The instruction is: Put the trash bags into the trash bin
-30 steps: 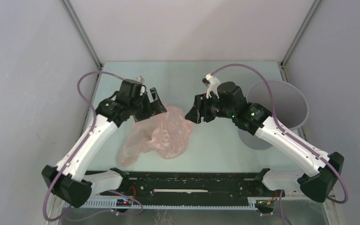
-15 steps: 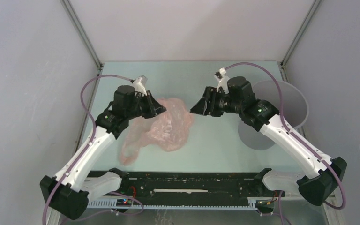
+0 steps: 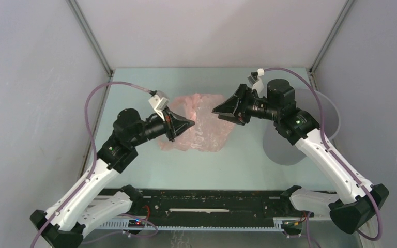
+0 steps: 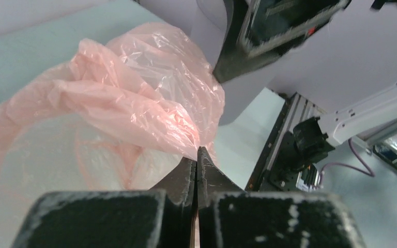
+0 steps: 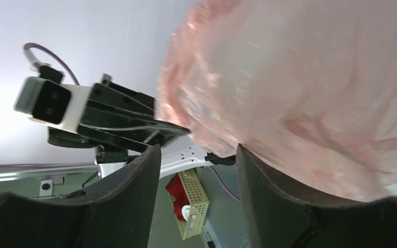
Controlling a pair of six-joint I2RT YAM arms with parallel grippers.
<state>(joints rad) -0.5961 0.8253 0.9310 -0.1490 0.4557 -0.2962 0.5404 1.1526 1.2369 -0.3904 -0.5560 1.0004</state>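
Observation:
The pale-pink trash bag (image 3: pixel 202 125) hangs crumpled over the middle of the table, one bunched fold pinched in my left gripper (image 3: pixel 190 124). In the left wrist view the jaws (image 4: pixel 196 154) stand pressed together on the bag's film (image 4: pixel 134 98). My right gripper (image 3: pixel 218 110) hovers open at the bag's right side. In the right wrist view the bag (image 5: pixel 300 88) bulges against the right finger (image 5: pixel 269 191), with nothing between the fingers. The grey trash bin (image 3: pixel 333 114) stands at the right, mostly behind the right arm.
A black rail (image 3: pixel 212 199) runs along the near edge between the arm bases. Grey enclosure walls close the table on three sides. Purple cables loop over both arms. A beige perforated box (image 5: pixel 194 201) with something red shows below in the right wrist view.
My left gripper shut on the bag, then lifted and dragged it right and farther back. The right gripper drew up and back toward the bin, staying open.

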